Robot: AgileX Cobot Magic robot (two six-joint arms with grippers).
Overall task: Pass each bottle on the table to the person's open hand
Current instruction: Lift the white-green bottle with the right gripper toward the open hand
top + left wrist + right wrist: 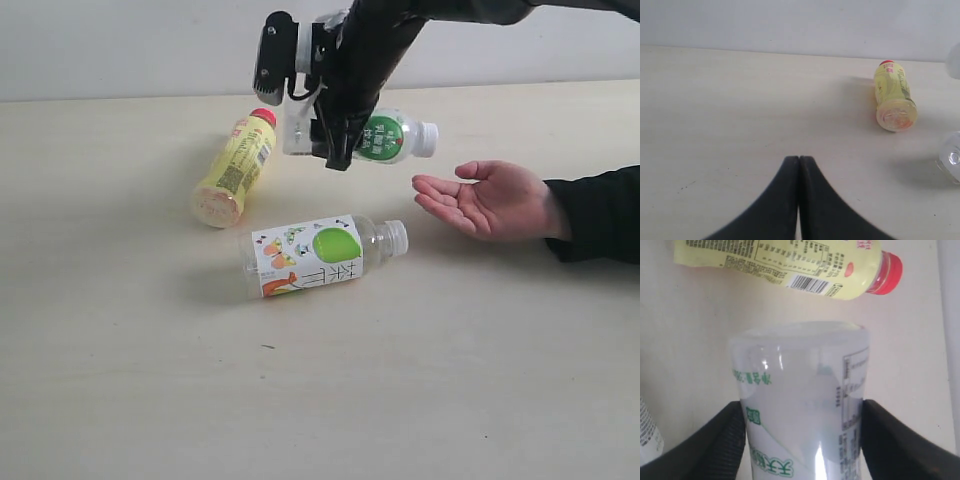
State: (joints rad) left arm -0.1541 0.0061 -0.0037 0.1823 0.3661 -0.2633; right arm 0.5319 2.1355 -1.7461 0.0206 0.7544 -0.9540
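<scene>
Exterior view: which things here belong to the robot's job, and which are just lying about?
Job: green-label bottle in the right gripper; yellow bottle; fruit-label bottle; open hand; table.
Not of the job: only the wall behind.

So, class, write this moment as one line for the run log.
right gripper: shut on green-label bottle, held near open hand | left gripper: shut, empty | yellow bottle, fruit-label bottle: lying on table

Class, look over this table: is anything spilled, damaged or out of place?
Nothing spilled or damaged. The yellow bottle and fruit-label bottle lie on their sides, capped; the right gripper holds the green-label bottle.
</scene>
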